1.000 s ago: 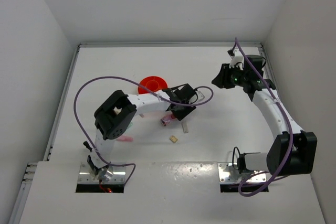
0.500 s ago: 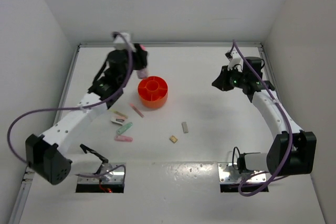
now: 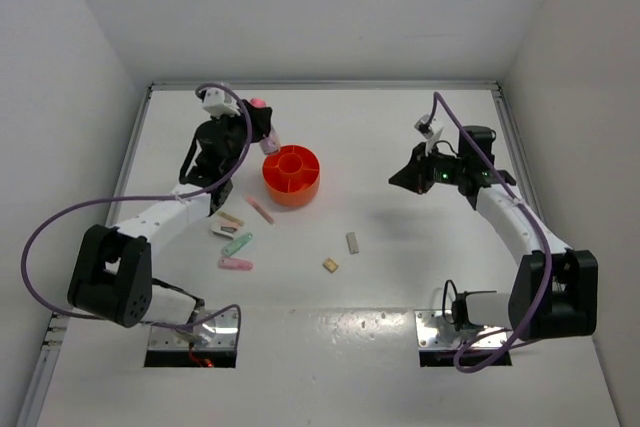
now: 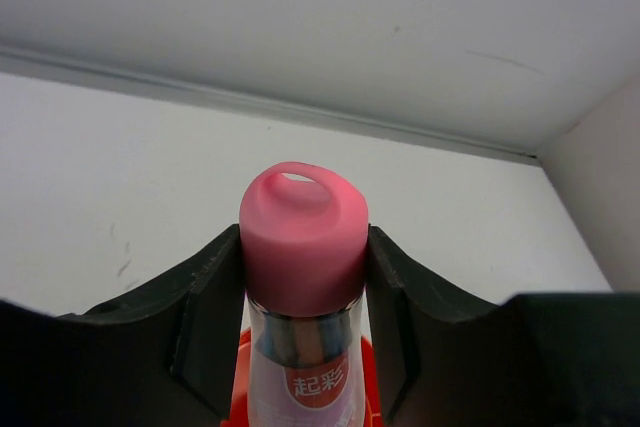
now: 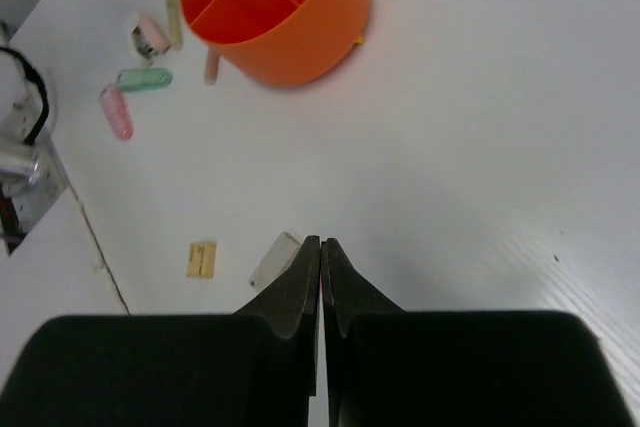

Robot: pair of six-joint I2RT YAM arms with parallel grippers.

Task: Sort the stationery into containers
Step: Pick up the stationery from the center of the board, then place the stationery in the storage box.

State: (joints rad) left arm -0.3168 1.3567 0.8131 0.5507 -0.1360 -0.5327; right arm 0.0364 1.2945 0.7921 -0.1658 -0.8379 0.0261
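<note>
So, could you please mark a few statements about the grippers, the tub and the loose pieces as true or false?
1. The left gripper is shut on the pink-capped capsule. True.
2. The right gripper is wide open. False: its jaws are closed together with nothing between them.
3. The orange tub lies tipped on its side. False: it stands upright, opening upward.
4. The mint stick lies on the table, outside the tub. True.
5. The small tan block sits in the tub's central cup. False: it lies on the table, apart from the tub.
</note>
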